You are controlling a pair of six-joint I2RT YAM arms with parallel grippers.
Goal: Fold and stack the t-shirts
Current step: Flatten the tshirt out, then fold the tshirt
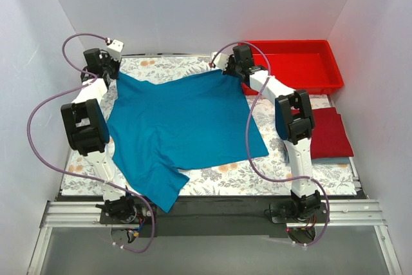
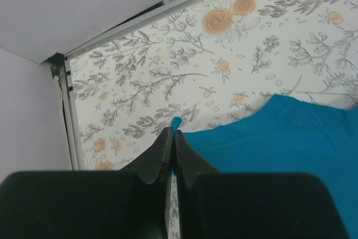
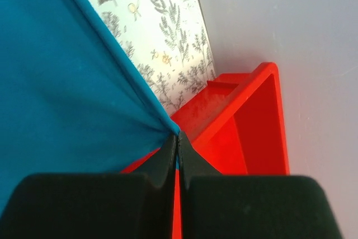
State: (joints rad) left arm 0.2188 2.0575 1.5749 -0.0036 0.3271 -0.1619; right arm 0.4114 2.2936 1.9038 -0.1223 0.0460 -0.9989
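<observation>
The teal-blue t-shirt (image 1: 183, 127) lies spread over the flowered table cover, one sleeve hanging past the near edge. My left gripper (image 1: 114, 74) is shut on its far left corner (image 2: 177, 122). My right gripper (image 1: 225, 69) is shut on its far right corner (image 3: 174, 130), with the cloth pulled taut. A folded red t-shirt (image 1: 329, 132) lies at the right on a bluish one (image 1: 328, 158), which shows only as a thin edge.
A rigid red plastic tray (image 1: 322, 69) stands at the far right, right behind my right gripper; its rim (image 3: 235, 107) shows in the right wrist view. White walls close in left, back and right. The table's metal edge (image 2: 70, 121) runs beside my left gripper.
</observation>
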